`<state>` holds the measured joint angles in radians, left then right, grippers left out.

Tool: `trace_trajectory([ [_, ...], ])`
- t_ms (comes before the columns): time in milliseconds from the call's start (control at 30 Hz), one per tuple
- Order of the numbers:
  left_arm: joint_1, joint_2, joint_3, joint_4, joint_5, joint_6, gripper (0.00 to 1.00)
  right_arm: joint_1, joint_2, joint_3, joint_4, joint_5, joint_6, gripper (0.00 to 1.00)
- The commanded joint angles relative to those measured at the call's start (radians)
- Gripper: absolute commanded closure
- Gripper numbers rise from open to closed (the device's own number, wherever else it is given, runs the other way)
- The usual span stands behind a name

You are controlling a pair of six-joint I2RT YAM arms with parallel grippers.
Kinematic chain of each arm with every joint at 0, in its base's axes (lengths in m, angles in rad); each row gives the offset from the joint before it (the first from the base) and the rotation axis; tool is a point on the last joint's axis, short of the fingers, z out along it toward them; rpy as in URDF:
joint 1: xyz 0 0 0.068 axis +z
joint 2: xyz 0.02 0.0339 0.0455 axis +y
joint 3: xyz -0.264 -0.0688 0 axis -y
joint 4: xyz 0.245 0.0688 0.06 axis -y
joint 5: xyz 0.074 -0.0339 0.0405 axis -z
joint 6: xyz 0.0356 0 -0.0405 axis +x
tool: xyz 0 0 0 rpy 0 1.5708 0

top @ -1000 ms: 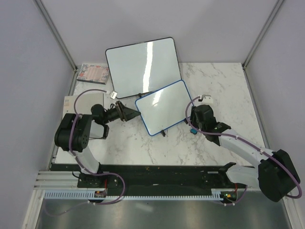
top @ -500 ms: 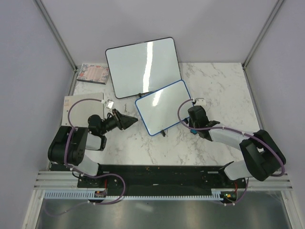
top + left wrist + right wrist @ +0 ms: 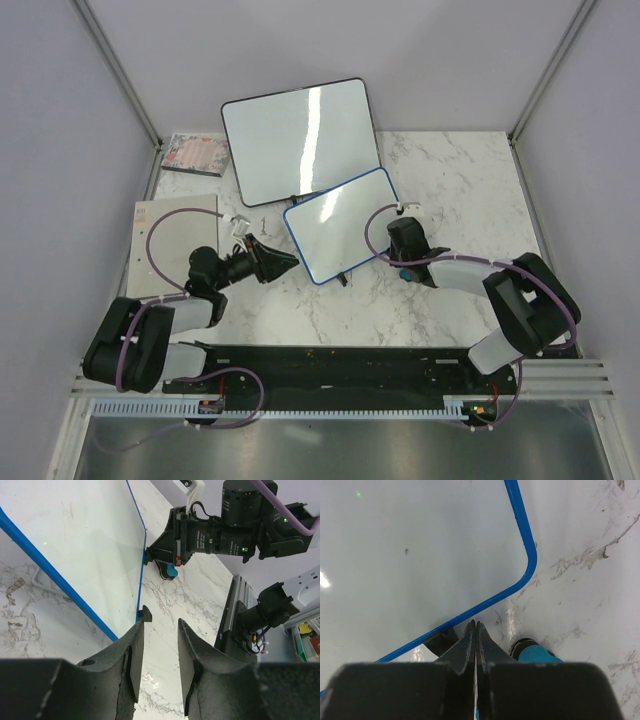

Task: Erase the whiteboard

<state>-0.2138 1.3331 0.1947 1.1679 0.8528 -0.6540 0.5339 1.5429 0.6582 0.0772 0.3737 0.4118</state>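
Note:
The whiteboard (image 3: 340, 225), white with a blue rounded frame, lies tilted on the marble table in the middle. In the right wrist view its surface (image 3: 420, 545) looks white apart from a small dark speck. My right gripper (image 3: 391, 252) is shut with nothing between its fingers. Its tips (image 3: 475, 624) touch the blue frame beside a black foot (image 3: 440, 640), near the rounded corner. My left gripper (image 3: 293, 258) points at the board's near left corner. It is open (image 3: 160, 622) over bare marble, just short of another black foot (image 3: 145, 614).
A small blue object (image 3: 535, 653) lies on the marble right beside the right gripper, also seen as the blue object (image 3: 171, 571). A larger black-framed whiteboard (image 3: 300, 140) leans at the back. A patterned box (image 3: 196, 153) and a beige sheet (image 3: 175, 235) sit at the left.
The right gripper has shut and moved down onto the board's frame edge. The left gripper has narrowed and moved nearer and slightly right, toward the board's near corner.

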Motion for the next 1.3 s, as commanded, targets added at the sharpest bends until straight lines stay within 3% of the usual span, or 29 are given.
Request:
trace_trajectory([
  [0, -0.013, -0.087, -0.005, -0.134, -0.038, 0.109, 0.61, 0.000, 0.023, 0.040, 0.059, 0.007, -0.002, 1.00],
  [267, -0.024, -0.160, -0.012, -0.209, -0.041, 0.128, 0.61, 0.014, 0.042, 0.044, 0.095, -0.078, -0.008, 1.00],
  [700, -0.029, -0.169, -0.017, -0.277, -0.046, 0.154, 0.60, 0.188, 0.082, 0.078, 0.099, -0.026, -0.018, 1.00],
  [900, -0.030, -0.236, -0.018, -0.373, -0.087, 0.185, 0.45, 0.193, -0.059, 0.023, -0.011, 0.067, 0.054, 1.00],
  [1033, -0.032, -0.334, -0.038, -0.450, -0.158, 0.197, 0.28, 0.193, -0.213, -0.022, -0.100, 0.056, 0.078, 0.96],
  [1133, -0.032, -0.405, -0.032, -0.517, -0.189, 0.203, 0.22, 0.192, -0.349, -0.046, -0.163, 0.067, 0.071, 0.84],
  [1233, -0.032, -0.449, -0.017, -0.572, -0.207, 0.211, 0.18, 0.193, -0.473, -0.052, -0.214, 0.090, 0.053, 0.52],
  [1267, -0.032, -0.468, -0.011, -0.583, -0.219, 0.215, 0.16, 0.193, -0.524, -0.051, -0.232, 0.099, 0.044, 0.37],
])
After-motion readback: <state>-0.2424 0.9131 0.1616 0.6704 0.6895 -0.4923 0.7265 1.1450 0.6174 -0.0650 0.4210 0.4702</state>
